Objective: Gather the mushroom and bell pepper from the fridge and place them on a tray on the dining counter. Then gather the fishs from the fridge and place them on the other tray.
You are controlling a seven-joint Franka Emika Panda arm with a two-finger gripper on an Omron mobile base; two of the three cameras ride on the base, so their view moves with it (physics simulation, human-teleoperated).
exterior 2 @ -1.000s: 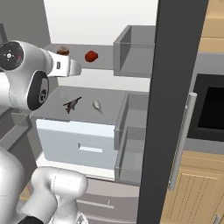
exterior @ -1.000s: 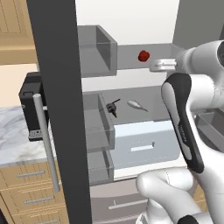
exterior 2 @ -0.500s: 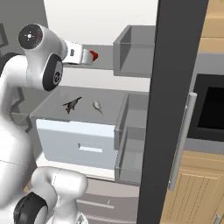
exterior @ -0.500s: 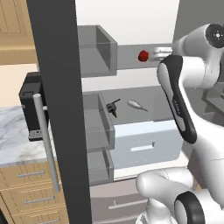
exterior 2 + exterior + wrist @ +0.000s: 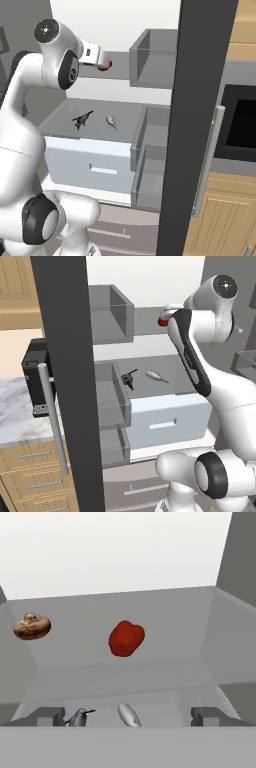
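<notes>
Inside fridge (image 5: pixel 150 286): two fishs (image 5: pixel 129 715) (one pepper (image 5: pixel 126 638))

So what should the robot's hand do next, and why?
Probably reach straight ahead toward the bell pepper and then shut on it. In the hand view the pepper sits centered between the wide-open fingers but well beyond them on the fridge shelf, with the mushroom off to one side.

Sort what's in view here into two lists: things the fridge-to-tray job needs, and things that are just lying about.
Part of the job:
- bell pepper, on the upper shelf
- mushroom, same shelf
- two fish, one pale, one dark, on the shelf below
- fridge, door open
- gripper, open, facing the pepper

Just lying about:
- black appliance on the marbled counter
- built-in oven
</notes>
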